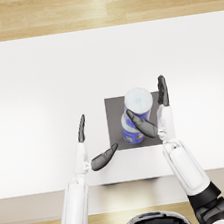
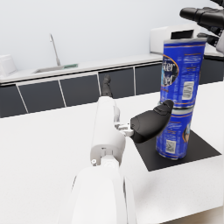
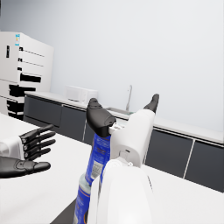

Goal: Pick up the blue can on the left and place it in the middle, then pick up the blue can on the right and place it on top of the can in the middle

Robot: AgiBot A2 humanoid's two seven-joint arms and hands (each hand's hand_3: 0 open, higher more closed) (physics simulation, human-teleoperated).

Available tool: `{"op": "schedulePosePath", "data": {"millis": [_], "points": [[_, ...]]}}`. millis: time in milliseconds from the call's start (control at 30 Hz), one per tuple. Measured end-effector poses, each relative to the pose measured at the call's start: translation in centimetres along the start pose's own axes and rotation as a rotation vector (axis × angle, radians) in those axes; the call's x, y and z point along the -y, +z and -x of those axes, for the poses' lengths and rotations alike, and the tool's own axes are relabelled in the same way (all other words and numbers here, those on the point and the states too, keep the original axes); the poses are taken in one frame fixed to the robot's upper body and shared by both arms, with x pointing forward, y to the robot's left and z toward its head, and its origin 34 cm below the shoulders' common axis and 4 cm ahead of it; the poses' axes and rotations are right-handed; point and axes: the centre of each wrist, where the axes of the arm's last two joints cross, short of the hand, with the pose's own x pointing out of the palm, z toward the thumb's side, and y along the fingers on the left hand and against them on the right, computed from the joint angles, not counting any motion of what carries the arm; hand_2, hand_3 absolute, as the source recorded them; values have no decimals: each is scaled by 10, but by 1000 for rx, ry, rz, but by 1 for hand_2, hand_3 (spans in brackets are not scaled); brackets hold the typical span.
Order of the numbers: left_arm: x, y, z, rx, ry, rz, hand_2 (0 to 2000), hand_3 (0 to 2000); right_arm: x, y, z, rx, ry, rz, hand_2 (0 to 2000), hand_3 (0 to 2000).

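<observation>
ok, top can [image 2: 183,73] stacked on bottom can [image 2: 175,133], on dark mat [image 1: 115,114] mid tabletop [image 1: 39,84]. right hand [image 1: 154,113] spread, thumb near can, grip unclear. left hand [image 1: 92,146] open, empty. withdraw straight sideways, slow, don't nudge stack.

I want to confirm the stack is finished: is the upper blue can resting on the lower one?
Touching. The left wrist view shows the upper blue can standing directly on the lower blue can, no gap visible.

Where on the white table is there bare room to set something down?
Bare: the white table beyond and left of the left hand, and right of the right hand. Crowded: the dark mat, taken by the stacked blue cans between both hands.
</observation>
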Motion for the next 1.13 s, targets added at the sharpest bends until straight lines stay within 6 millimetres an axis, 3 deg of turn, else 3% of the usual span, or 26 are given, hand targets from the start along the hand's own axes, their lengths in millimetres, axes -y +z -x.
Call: {"op": "schedulePosePath", "data": {"millis": [267,433,600,700,1133], "points": [[-22,45,11,18,63,-179,0,0,1,43,23,91,-79,141,0,0],[-30,72,31,13,142,-283,0,0,3,53,60,36,93,303,0,0],[-29,73,48,11,211,-291,0,0,0,49,97,21,30,351,0,0],[-26,72,56,11,243,-285,0,0,-2,44,110,18,-6,340,0,0],[-24,70,60,12,263,-279,0,0,-4,40,117,17,-28,332,0,0]]}}
